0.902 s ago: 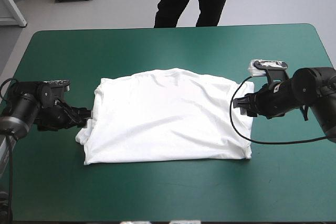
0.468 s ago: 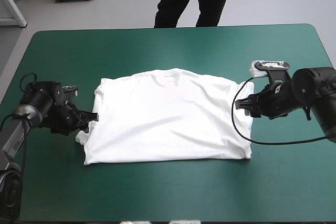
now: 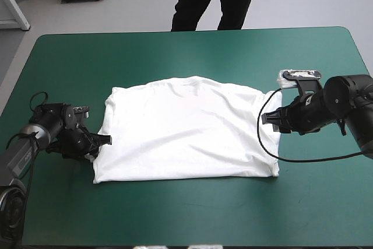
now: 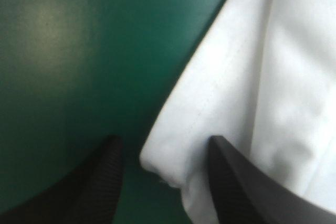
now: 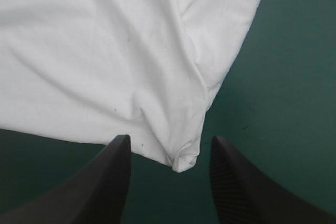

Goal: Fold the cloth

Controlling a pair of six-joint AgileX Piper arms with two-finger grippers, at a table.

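Left pincer (image 3: 105,140) has come down at the T-shirt (image 3: 186,132); it and right pincer (image 5: 168,141) gape empty astride its edges.

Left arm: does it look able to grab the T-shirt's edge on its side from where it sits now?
Probably yes. The left gripper has its fingers open, and a corner of the T-shirt lies between them on the teal-green cover. Nothing else sits in the way.

Bright, even light with soft shadows. The T-shirt (image 3: 186,129) glares white mid-frame; a pale sheen crosses the bench (image 3: 169,56) above it.
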